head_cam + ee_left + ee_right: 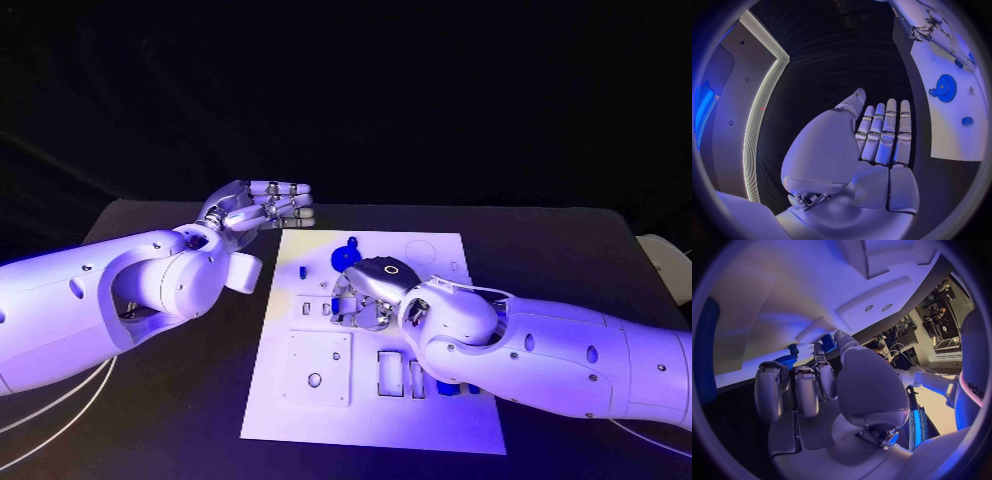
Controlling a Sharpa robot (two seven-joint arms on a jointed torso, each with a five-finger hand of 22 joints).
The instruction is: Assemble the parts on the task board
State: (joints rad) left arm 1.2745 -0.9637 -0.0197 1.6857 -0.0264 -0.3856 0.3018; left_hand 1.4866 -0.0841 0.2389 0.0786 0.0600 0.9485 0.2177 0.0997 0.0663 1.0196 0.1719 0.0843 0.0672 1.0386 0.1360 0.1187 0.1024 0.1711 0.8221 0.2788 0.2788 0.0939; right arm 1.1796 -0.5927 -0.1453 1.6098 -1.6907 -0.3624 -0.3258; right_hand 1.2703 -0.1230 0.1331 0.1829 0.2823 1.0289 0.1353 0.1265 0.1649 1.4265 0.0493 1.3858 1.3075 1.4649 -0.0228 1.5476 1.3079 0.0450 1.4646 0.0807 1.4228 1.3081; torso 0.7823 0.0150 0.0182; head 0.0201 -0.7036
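Right hand [368, 295], mid-board: fingers curled, whether grasping unclear; left hand [263, 207], off the task board's [440, 420] far-left corner: released, fingers straight. Risk: blind fingers may nudge the blue gear [346, 257]; misseating likely.

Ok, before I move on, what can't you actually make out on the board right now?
- Head view: the right hand covers the middle of the task board; whether it holds a part is hidden.
- Right wrist view: its own fingers block the blue gear.
- Head view: the board's uncovered slots are clear to see.
- Left hand: open, off the board.
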